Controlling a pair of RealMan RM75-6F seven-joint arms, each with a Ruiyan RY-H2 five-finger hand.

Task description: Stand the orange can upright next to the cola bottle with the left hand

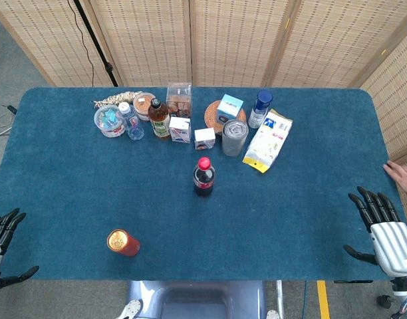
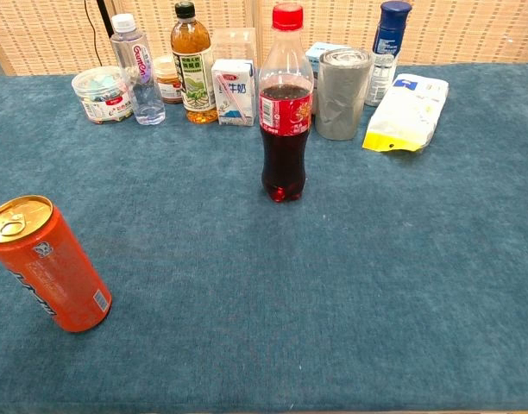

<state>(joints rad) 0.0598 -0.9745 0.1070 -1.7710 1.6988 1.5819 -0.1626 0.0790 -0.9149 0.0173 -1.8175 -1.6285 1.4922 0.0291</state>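
The orange can (image 1: 124,243) (image 2: 48,263) is on the blue table near its front left, gold top facing up, and appears to rest on its base. The cola bottle (image 1: 203,177) (image 2: 286,112) stands upright at mid-table, well right of and behind the can. My left hand (image 1: 4,247) hangs at the table's front left corner, fingers spread, holding nothing, well left of the can. My right hand (image 1: 383,229) is at the front right edge, fingers spread and empty. Neither hand shows in the chest view.
A back row holds a candy tub (image 1: 109,121), water bottle (image 1: 131,121), tea bottle (image 1: 159,119), milk cartons (image 1: 180,129), grey plastic roll, blue bottle (image 1: 260,109) and snack bag (image 1: 270,139). A person's hand (image 1: 403,176) rests at the right edge.
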